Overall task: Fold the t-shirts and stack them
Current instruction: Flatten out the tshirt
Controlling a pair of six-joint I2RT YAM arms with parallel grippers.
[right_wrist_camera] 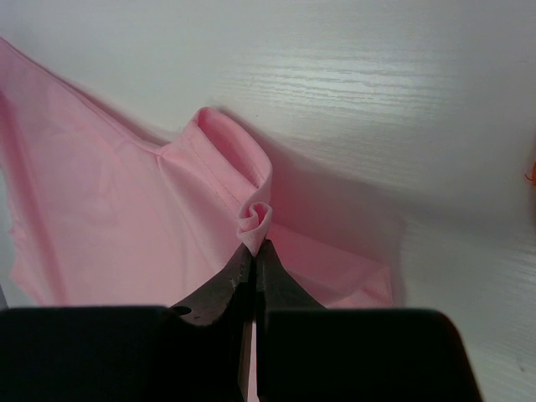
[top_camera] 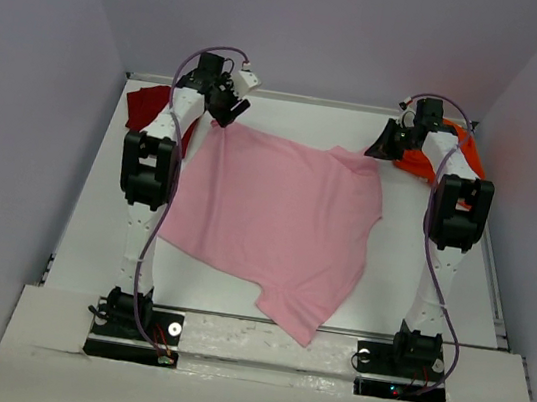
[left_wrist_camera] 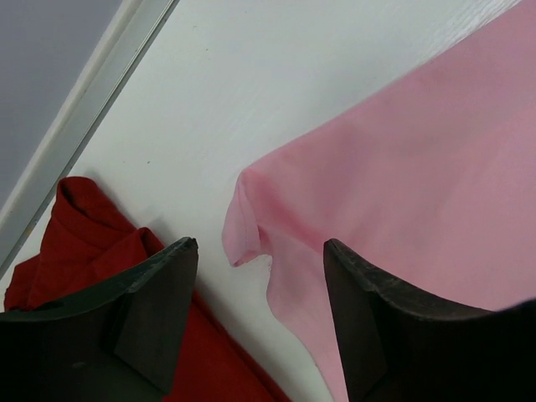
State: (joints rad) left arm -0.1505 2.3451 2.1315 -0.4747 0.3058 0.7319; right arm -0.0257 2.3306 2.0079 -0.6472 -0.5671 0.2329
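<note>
The pink t-shirt is a light, plain pink without any print; in the folds near the right hand the pink looks a little deeper. The red t-shirt is a dark, plain red, and the orange t-shirt is a bright, plain orange. The surface is white with a faint wood-grain pattern. The right hand and the left hand are both matt black. The arms are white with black joints, and the cables on them are purple. The walls are a pale grey-lilac.
</note>
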